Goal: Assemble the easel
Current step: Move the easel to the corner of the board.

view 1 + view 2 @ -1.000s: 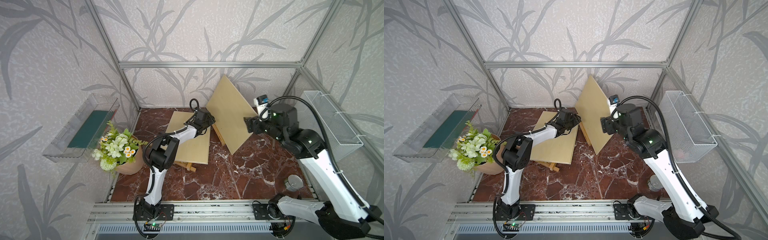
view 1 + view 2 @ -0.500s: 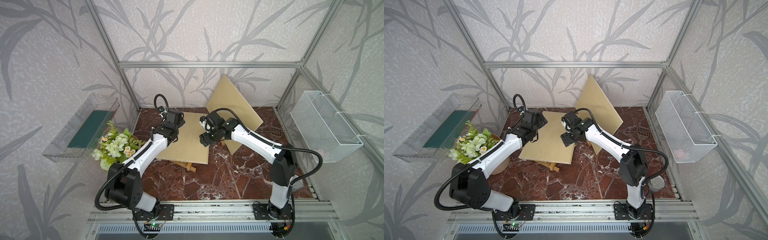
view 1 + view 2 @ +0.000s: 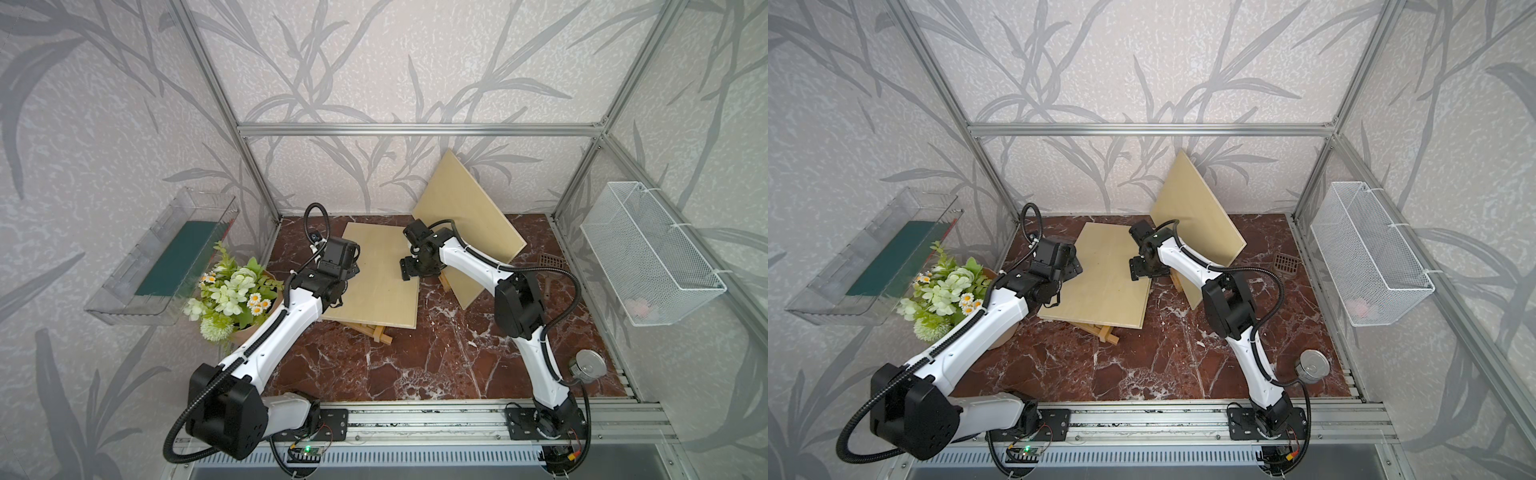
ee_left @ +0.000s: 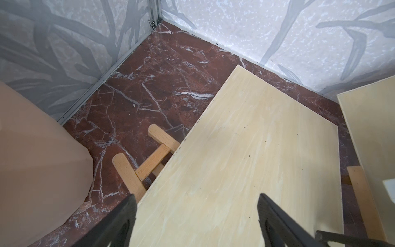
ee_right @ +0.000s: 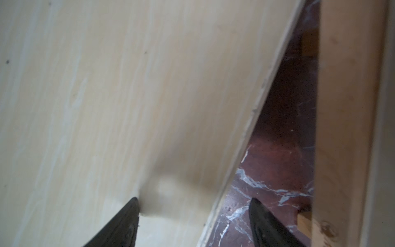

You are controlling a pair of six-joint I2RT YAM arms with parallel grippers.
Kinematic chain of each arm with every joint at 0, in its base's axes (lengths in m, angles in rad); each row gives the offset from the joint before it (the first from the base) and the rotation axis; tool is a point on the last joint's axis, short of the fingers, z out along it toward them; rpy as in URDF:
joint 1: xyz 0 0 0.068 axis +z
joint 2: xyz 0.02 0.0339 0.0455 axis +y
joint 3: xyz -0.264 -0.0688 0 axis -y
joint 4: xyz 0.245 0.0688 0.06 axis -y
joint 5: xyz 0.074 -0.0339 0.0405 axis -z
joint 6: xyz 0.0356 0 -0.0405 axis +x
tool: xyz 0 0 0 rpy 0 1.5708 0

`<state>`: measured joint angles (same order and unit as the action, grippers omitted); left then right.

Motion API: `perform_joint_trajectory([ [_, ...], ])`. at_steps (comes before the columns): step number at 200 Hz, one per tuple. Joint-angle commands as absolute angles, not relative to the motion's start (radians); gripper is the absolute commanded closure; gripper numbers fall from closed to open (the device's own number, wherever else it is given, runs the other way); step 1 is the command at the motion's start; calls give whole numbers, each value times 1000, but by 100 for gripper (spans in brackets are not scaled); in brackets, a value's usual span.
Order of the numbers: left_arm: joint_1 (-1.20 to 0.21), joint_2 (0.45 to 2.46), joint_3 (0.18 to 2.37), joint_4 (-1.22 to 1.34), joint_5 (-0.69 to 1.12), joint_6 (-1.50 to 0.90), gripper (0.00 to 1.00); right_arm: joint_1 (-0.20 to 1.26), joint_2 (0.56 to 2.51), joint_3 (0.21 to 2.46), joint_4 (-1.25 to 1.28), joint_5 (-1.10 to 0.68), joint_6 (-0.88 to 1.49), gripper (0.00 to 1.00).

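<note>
Far left, the flower pot (image 3: 232, 291) sits close by the left arm, so there's not much elbow room on that side. Next along, the left gripper (image 4: 197, 195) hangs over the near-left part of the flat board (image 3: 374, 282), jaws spread wide with nothing between them. The wooden easel frame (image 4: 149, 158) is lying flat on the surface (image 3: 415, 365), mostly buried under that board. Only its leg ends poke out past the left edge and the front corner.

Over at the board's right edge, the right gripper (image 5: 194, 200) is open too. In its wrist view one finger is over the panel's face and the other over the marble beyond the edge. Behind it, a second board (image 3: 465, 224) leans against the back wall.

This looks like a reach for the leaning board with the right gripper, while the flat panel stays on the frame. The panel is thin, so each gripper wants one finger slipped under the edge where the frame props it up. It should close squarely on the board, because a lopsided pull could drag the frame or knock the flat panel.
</note>
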<state>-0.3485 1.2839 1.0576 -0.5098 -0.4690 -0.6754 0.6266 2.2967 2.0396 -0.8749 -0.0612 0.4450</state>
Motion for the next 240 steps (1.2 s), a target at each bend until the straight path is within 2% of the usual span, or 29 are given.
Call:
perform_joint_trajectory([
  [1, -352, 1291, 1085, -545, -480, -662, 10, 585, 2301, 2018, -885, -42, 484, 21],
  [90, -352, 1360, 1120, -540, -432, -672, 10, 364, 2159, 1786, -775, -38, 500, 21],
  [181, -348, 1394, 1124, -549, -416, -672, 10, 129, 2076, 1742, -774, -19, 455, 21],
  [208, -338, 1398, 1124, -561, -415, -674, 10, 114, 2070, 1753, -791, -46, 430, 21],
  [240, -324, 1399, 1120, -563, -412, -680, 10, 121, 2024, 1659, -751, -121, 456, 22],
])
